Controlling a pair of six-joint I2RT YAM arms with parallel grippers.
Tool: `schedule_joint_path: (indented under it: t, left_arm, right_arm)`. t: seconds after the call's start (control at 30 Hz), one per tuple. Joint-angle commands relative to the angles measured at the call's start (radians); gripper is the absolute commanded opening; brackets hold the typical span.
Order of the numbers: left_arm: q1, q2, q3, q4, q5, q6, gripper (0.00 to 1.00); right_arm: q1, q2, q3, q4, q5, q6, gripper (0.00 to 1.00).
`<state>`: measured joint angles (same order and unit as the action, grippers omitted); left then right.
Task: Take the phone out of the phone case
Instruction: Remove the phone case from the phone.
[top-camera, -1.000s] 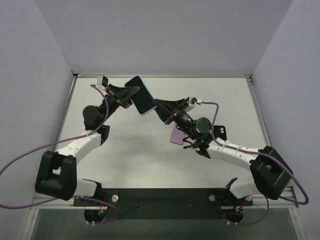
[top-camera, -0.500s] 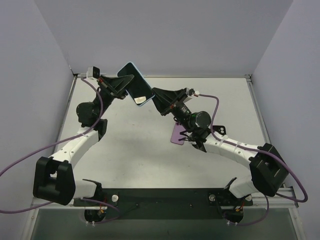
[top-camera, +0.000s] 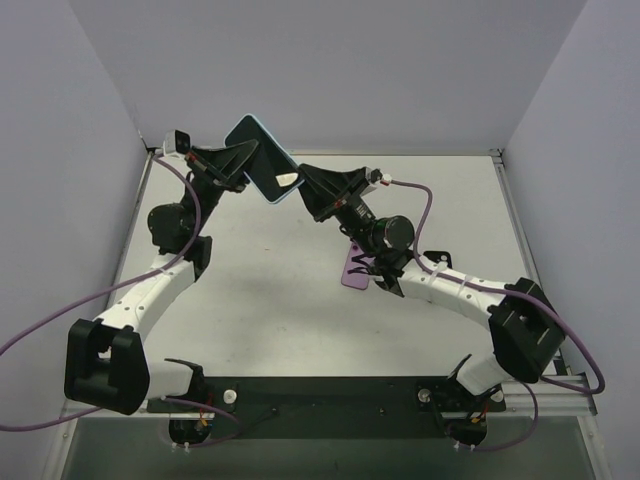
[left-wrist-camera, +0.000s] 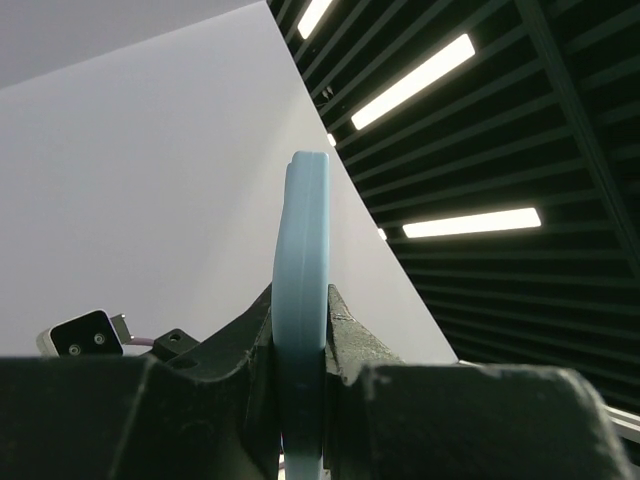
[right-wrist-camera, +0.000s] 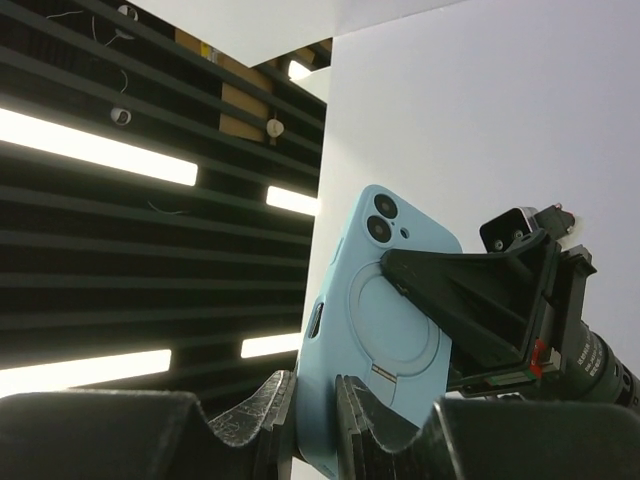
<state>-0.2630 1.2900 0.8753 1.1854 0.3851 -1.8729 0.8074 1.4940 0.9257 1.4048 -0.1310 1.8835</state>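
Note:
A phone with a dark screen sits in a light-blue phone case (top-camera: 258, 158), held tilted in the air over the table's back left. My left gripper (top-camera: 243, 172) is shut on its left side; in the left wrist view the case (left-wrist-camera: 301, 250) stands edge-on between the jaws of that gripper (left-wrist-camera: 300, 315). My right gripper (top-camera: 300, 187) is shut on the lower right corner. In the right wrist view the case's back (right-wrist-camera: 385, 300), with camera holes and a ring, rises from my right gripper (right-wrist-camera: 315, 395), and the left gripper's fingers (right-wrist-camera: 460, 290) press on the back.
A purple phone-shaped object (top-camera: 352, 270) lies flat on the white table (top-camera: 270, 300) under the right arm. Grey walls close in the back and both sides. Purple cables trail from both arms.
Both grippers have carried the cased phone upward and to the back left together. The grips look unchanged.

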Motion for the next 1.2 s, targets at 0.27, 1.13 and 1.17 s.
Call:
schedule_joint_path:
  t: [0.27, 1.13, 1.17]
  left_arm:
    - [-0.022, -0.077, 0.1, 0.473, -0.069, -0.115, 0.0]
    - [-0.067, -0.067, -0.085, 0.436, -0.009, -0.075, 0.0]
    - [-0.07, -0.066, -0.091, 0.438, -0.008, -0.072, 0.0]
  right_arm:
    - [0.0, 0.081, -0.111, 0.194, -0.045, -0.138, 0.0]
    - [0.052, -0.072, -0.16, -0.751, -0.117, -0.687, 0.15]
    - [0.049, -0.08, -0.151, -0.757, -0.117, -0.693, 0.18]
